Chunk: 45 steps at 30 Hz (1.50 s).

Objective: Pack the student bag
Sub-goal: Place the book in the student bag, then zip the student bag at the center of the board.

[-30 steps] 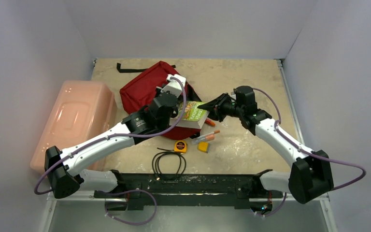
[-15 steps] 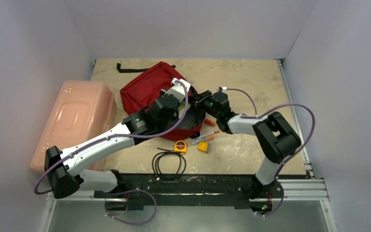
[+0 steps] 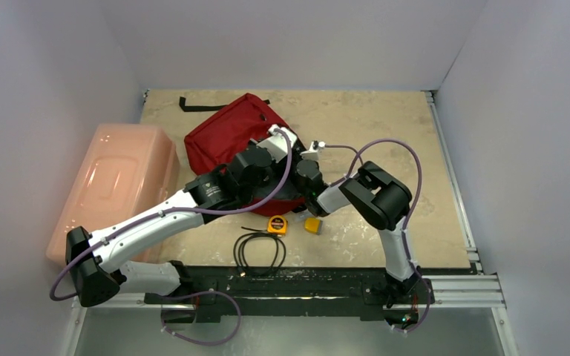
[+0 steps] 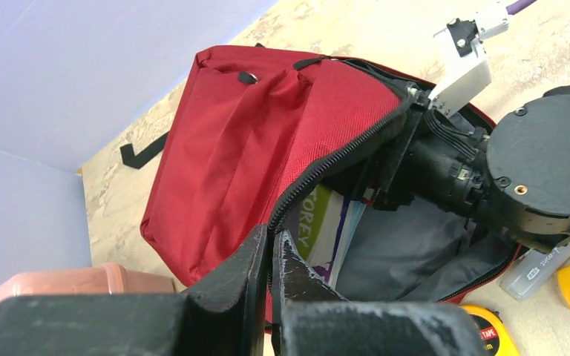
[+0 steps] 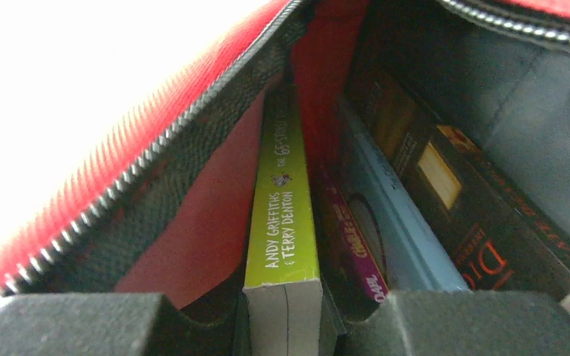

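We are partway through sliding a book into the student bag (image 3: 223,133), which lies on the table (image 3: 386,126) just right of the pink box (image 3: 119,178). Our left gripper (image 4: 270,256) is clamped on the zipper edge (image 4: 326,167), lifting the mouth open. Our right gripper (image 5: 286,311) is inside the bag, gripping the green book (image 5: 282,200) spine up beside other books (image 5: 415,200). Next, we judge, the right fingers should let go and back straight out without snagging the zipper.

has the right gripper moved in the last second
Yes: the right gripper, shut on the green-spined paperback book, has travelled left into the dark red fabric student bag, which stayed put.
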Available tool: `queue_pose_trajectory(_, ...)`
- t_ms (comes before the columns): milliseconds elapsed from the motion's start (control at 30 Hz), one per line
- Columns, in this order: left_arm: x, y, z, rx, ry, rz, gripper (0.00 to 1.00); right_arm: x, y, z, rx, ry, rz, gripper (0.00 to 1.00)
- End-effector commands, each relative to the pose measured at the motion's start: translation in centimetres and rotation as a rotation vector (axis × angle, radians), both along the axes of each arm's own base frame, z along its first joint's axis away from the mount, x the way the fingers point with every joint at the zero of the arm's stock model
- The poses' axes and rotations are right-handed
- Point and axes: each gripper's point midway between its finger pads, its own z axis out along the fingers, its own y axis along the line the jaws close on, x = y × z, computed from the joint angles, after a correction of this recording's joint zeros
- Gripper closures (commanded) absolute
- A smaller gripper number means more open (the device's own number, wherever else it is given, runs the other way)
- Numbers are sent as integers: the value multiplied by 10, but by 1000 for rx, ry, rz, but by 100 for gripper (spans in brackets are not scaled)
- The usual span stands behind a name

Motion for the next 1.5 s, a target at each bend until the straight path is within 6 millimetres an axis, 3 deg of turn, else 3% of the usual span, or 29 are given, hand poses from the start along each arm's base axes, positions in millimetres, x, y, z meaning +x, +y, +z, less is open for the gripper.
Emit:
queue_pose_trajectory(0,1,-10,17,-85,-28,-13,100,24,-6,55,64,-169,-158,97)
queue_pose_trajectory(33,1,-10,16,-85,-24,-10,100,26,-5,53,59,-172,-160,94)
queue_pose_trajectory(200,-2,-6,12,-90,-13,1,100,24,-4,40,-37,-168,-153,53)
queue_pose_trajectory(400,-2,-1,1,-86,-4,25,100,-9,-13,12,-273,-121,-32,10)
queue_pose_trajectory(467,-2,-1,-2,-89,1,34,100,-23,-23,4,-378,-122,12,2)
queue_pose_trajectory(567,-4,0,-4,-97,9,39,100,-49,-42,-24,-612,-35,113,1)
queue_pose_trajectory(733,-11,-6,-13,-134,56,-2,100,-93,-93,-34,-985,34,258,1)
queue_pose_trajectory(833,-16,-14,-26,-162,113,-19,100,-107,-134,-25,-1219,25,285,2)
queue_pose_trajectory(933,-20,-22,-39,-184,164,-34,100,-106,-198,-7,-1394,105,53,3)
queue_pose_trajectory(1000,-25,-26,-46,-201,202,-46,100,-109,-227,11,-1367,121,-90,3)
queue_pose_trajectory(1067,-34,-38,-52,-241,276,-91,100,-108,-238,25,-1248,117,-153,4)
queue_pose_trajectory(1133,-49,-53,-61,-298,381,-145,99,-108,-225,46,-1108,13,-103,5)
queue_pose_trajectory(1267,-75,-66,-72,-460,574,-190,61,-118,-183,87,-980,-296,54,1)
queue_pose_trajectory(1367,-82,-52,-61,-578,607,-182,43,-133,-151,108,-949,-436,122,1)
queue_pose_trajectory(1467,-80,-16,-39,-647,541,-103,32,-148,-118,122,-876,-495,167,1)
